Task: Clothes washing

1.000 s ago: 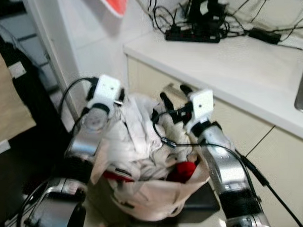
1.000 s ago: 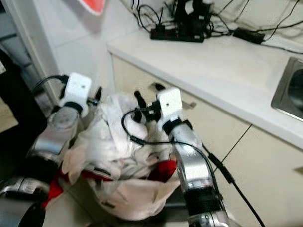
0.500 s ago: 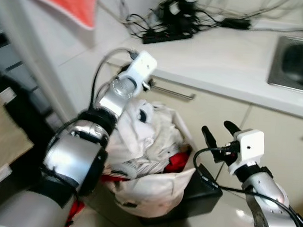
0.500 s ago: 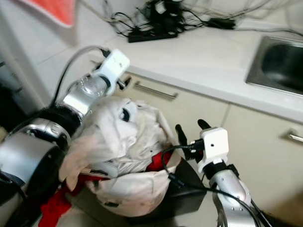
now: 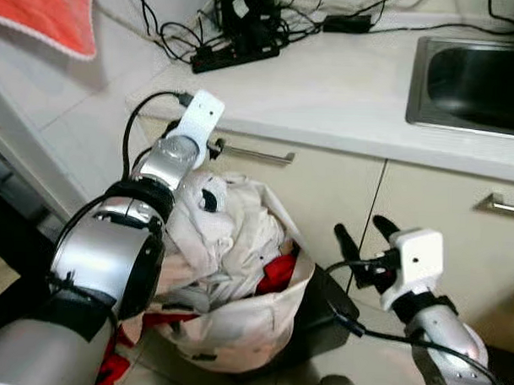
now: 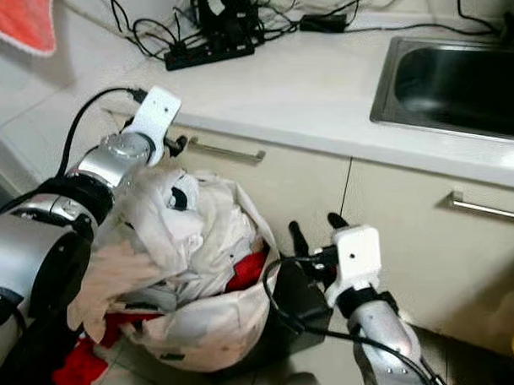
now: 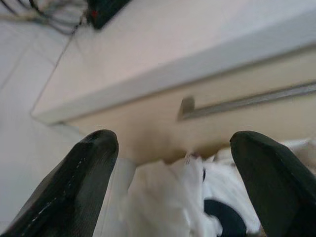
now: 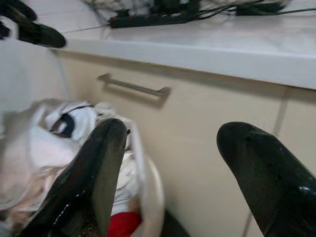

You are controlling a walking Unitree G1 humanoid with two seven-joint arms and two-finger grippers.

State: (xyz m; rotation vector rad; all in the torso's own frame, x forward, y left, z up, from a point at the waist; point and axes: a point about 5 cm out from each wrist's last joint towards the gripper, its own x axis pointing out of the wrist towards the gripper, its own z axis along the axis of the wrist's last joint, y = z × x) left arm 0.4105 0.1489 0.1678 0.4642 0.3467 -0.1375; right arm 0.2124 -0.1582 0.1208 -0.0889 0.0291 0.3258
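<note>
A heap of white clothes point(image 5: 226, 242) bulges out of a white laundry bag point(image 5: 235, 335) on the floor in front of the cabinets. A red garment point(image 5: 275, 273) shows at the bag's right side. My left arm reaches over the top of the heap, its white wrist housing point(image 5: 200, 116) near the drawer front. In the wrist view my left gripper point(image 7: 175, 140) is open above the white cloth point(image 7: 168, 197), with nothing between its fingers. To the right of the bag, my right gripper point(image 5: 361, 232) is open and holds nothing; it faces the cabinet.
A white counter point(image 5: 328, 85) runs above the cabinets, with a steel sink point(image 5: 472, 77) at right and a black power strip with cables point(image 5: 236, 52) at the back. A drawer handle point(image 5: 250, 152) sits just behind the heap. A black object point(image 5: 341, 314) lies under the bag. An orange-red towel point(image 5: 43, 16) hangs at top left.
The view has swung right, bringing the sink in. My right gripper has come off the heap and now sits lower, right of the bag. My left arm has stretched over the heap.
</note>
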